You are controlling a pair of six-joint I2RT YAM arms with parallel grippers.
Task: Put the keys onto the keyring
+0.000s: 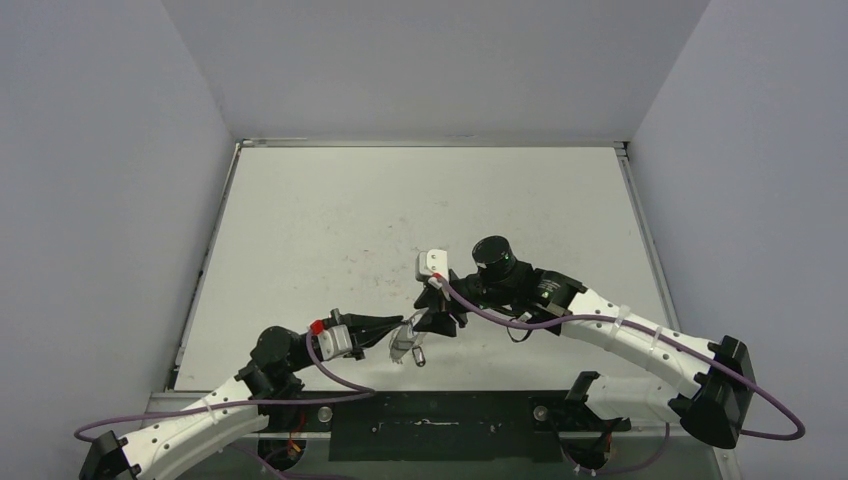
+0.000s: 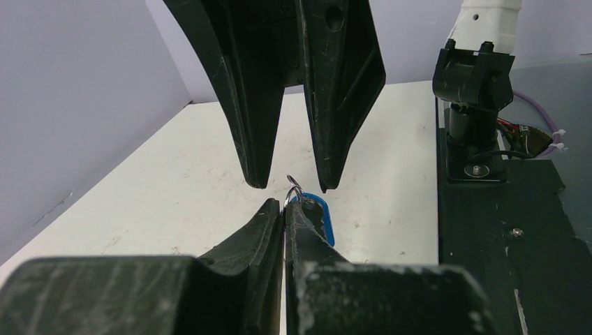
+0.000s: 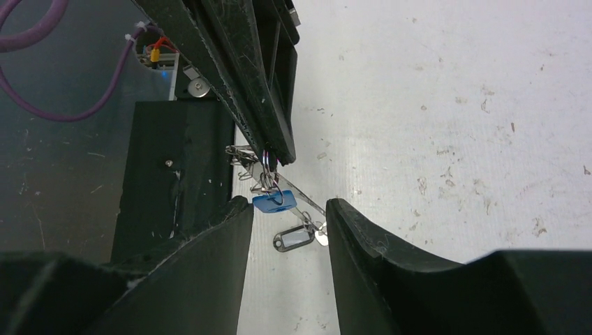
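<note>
Both keys [image 3: 274, 202] are apparently hanging from the keyring [image 1: 405, 341], which the left gripper [image 2: 285, 208] is pinching. The right gripper [image 3: 288, 209] is gaping empty.

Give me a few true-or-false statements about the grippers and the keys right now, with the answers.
1. The left gripper is shut on the keyring. True.
2. The right gripper clamps the blue key. False: its jaws stand open and grip nothing.
3. The blue key lies flat on the table, far from both arms. False: it hangs right at the left gripper's tips.
4. The two grippers meet tip to tip over the table's near half. True.
</note>
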